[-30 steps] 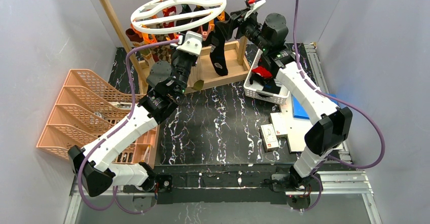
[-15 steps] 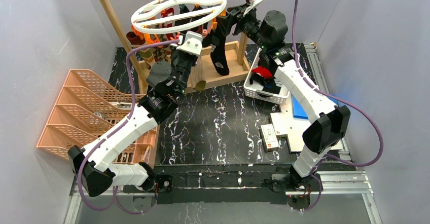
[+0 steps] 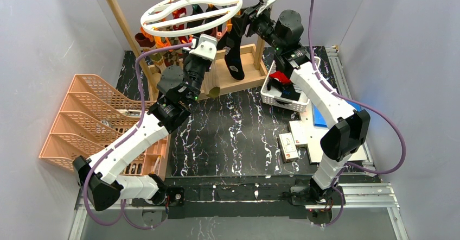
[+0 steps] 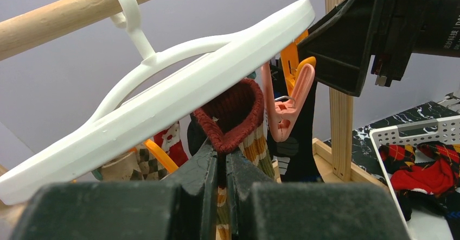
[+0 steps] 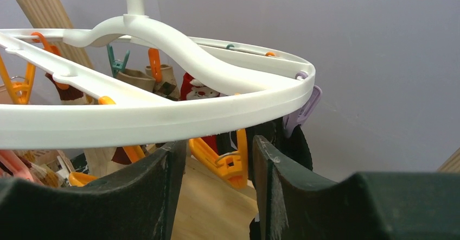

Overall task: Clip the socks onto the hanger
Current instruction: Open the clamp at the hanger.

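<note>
Two sets of fingers are raised to the white drying hanger [image 3: 191, 6]. The left fingers [image 4: 209, 161] are clenched on a patterned sock [image 4: 230, 109] with a dark red cuff, held just under the ring's rim, a pink clip [image 4: 286, 112] hanging just to their right. The right fingers [image 5: 168, 169] are spread apart, an orange clip [image 5: 219, 164] being framed between them below the rim; contact with it cannot be told.

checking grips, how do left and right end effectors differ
The left end effector is shut on a red-cuffed sock; the right end effector is open, an orange clip between its fingers. Left under the hanger's near rim, right at its right edge. Both are up by it.
</note>
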{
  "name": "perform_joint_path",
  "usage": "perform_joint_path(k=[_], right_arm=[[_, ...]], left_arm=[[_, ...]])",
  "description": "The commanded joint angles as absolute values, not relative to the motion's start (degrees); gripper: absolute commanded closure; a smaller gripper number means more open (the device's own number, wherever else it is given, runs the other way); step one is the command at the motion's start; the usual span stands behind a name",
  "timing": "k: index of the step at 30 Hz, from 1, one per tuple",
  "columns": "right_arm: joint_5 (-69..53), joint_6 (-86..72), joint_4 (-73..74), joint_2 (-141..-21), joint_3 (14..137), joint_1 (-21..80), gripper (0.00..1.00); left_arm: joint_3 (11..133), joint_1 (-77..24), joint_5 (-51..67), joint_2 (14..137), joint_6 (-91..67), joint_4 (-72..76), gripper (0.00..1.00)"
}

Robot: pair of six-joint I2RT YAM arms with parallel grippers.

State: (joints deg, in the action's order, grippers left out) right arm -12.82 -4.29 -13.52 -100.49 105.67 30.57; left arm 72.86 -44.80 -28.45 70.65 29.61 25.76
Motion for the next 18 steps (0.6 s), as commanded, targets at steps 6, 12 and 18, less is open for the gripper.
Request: perform_joint_path(k=[6, 12, 18], right_arm=[[-12.62, -4.22, -15.46, -99.74, 108.26, 30.98, 0.62], [-12.58, -5.19, -15.02, -99.75, 108.95, 31.02, 0.85], [-11.46, -7.81, -14.06, -99.71, 109.76, 31.14, 0.99]], left_arm=[[71.73, -44.83, -28.30, 68.06, 29.40, 28.28, 1.00], [69.67, -44.83, -28.74, 67.10, 28.42, 27.83, 1.00], [64.11, -44.84, -27.63, 65.18, 25.60, 28.62, 1.00]])
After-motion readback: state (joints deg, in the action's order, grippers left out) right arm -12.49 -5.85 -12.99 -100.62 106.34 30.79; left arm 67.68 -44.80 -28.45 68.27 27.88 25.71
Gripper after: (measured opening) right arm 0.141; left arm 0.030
